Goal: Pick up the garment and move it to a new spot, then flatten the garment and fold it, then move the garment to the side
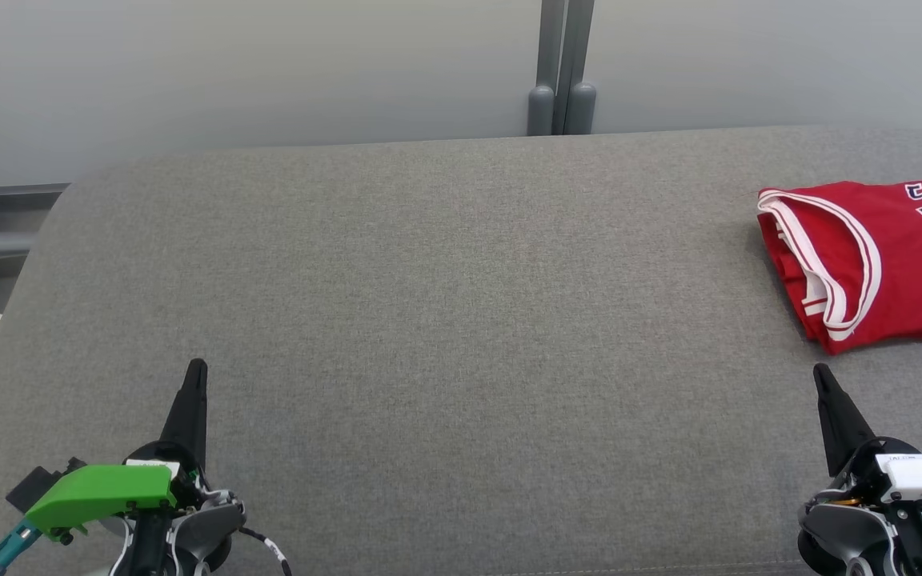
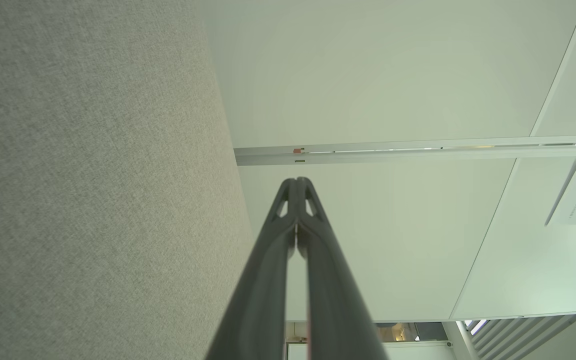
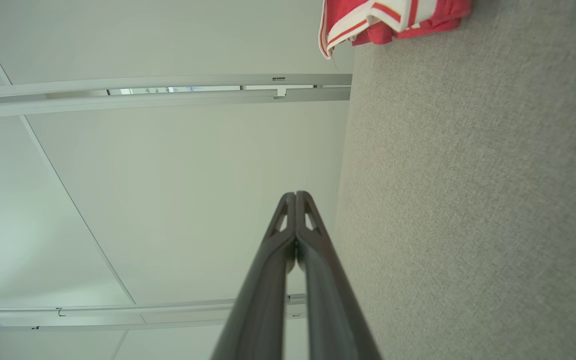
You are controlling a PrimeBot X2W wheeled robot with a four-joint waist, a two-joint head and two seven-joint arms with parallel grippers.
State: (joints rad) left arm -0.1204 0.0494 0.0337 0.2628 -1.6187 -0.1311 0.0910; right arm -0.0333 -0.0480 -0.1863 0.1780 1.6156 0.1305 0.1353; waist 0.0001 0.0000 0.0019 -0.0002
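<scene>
Both pinched together, empty: left claw (image 1: 196,370), right claw (image 1: 821,374); the latter near a folded red white-trimmed jersey (image 1: 861,256) on grey fabric table (image 1: 461,320).

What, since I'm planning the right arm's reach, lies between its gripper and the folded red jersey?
Nothing visible: only bare grey fabric surface separates the shut right gripper from the folded red jersey with white trim, just beyond its tips.
</scene>
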